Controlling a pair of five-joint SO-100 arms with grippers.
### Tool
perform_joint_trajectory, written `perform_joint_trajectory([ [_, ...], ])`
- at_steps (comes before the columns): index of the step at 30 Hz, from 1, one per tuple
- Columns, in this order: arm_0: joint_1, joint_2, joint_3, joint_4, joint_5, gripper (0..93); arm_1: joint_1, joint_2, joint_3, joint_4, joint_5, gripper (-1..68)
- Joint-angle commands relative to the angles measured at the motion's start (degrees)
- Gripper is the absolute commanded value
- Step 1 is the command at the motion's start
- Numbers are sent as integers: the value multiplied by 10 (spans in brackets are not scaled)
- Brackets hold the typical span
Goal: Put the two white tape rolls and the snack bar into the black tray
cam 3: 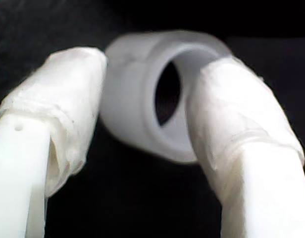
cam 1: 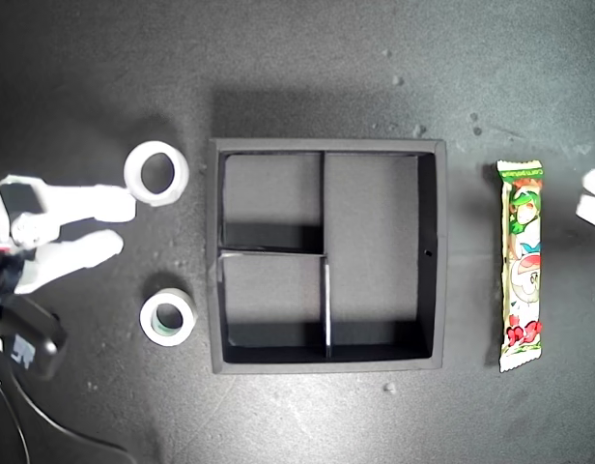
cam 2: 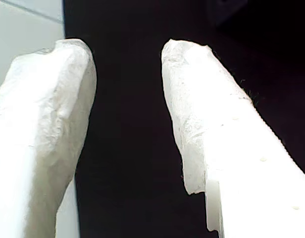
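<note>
My second tool [cam 1: 124, 217] is spread apart just beside the all-white, open-centred tape roll [cam 1: 155, 173]; first tool [cam 2: 127, 124] apart too.

The black tray [cam 1: 431, 242] looks matt & dull, maybe foam or plastic. The snack bar [cam 1: 522, 266] has a shiny wrapper w/ crinkled ends. Both white tape rolls [cam 1: 156, 173] [cam 1: 168, 317] look smooth, a bit shiny. The table [cam 1: 307, 58] is dark, matt, w/ tiny crumbs. My second gripper [cam 3: 142, 124] fingers [cam 3: 68, 94] are wrapped in white, wrinkly tape; my first gripper [cam 2: 127, 114] fingers [cam 2: 48, 114] look rough too.
</note>
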Motion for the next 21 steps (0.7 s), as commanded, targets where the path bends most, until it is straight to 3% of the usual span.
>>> perform_joint_trajectory([
  [1, -33, -159, -108, -3, 47, 149, -19, -121, -101, 18, -37, 120],
  [12, -54, -385, -206, -9, 89, 156, -76, -610, -439, 161, -101, 149],
  [21, -60, -433, -219, -9, 96, 156, -80, -660, -465, 198, -106, 150],
])
